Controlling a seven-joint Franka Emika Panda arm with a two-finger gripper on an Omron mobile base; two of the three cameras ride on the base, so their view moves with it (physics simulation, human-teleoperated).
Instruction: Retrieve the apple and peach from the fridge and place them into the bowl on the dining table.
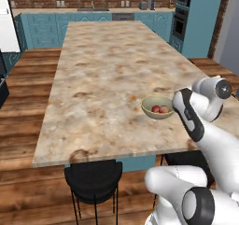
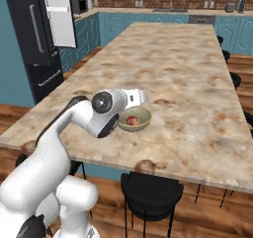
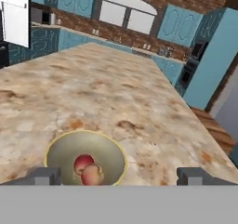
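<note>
Gripper (image 3: 120, 175) jaws spread wide, nothing between them; the two dark finger tips (image 3: 44, 175) show at the bottom of the hand view, one on either side of the frame, with the bowl (image 3: 86, 158) just ahead of the left-hand tip. Hand hangs above the dining table (image 1: 107, 74), near the table's close edge and just beside the bowl.

Bowl: olive-tan, upright, resting on the marble-like top near the close short edge. Both fruits lie inside it, touching each other. Apple (image 3: 82, 162), dark red, sits at the back in the hand view; peach (image 3: 93, 174), paler orange-pink, lies in front of it and partly overlaps it. From the left base view the apple (image 1: 155, 108) is on the left and the peach (image 1: 164, 109) on the right.

Arm bends over the table edge right beside the bowl; in the right base view a dark joint covers part of the bowl's rim (image 2: 143, 114).

Fridge (image 2: 34, 39): dark, standing to the left alongside the table, one door swung open with its pale inner face showing.

Black stools (image 1: 93, 179) are tucked under the close edge.
</note>
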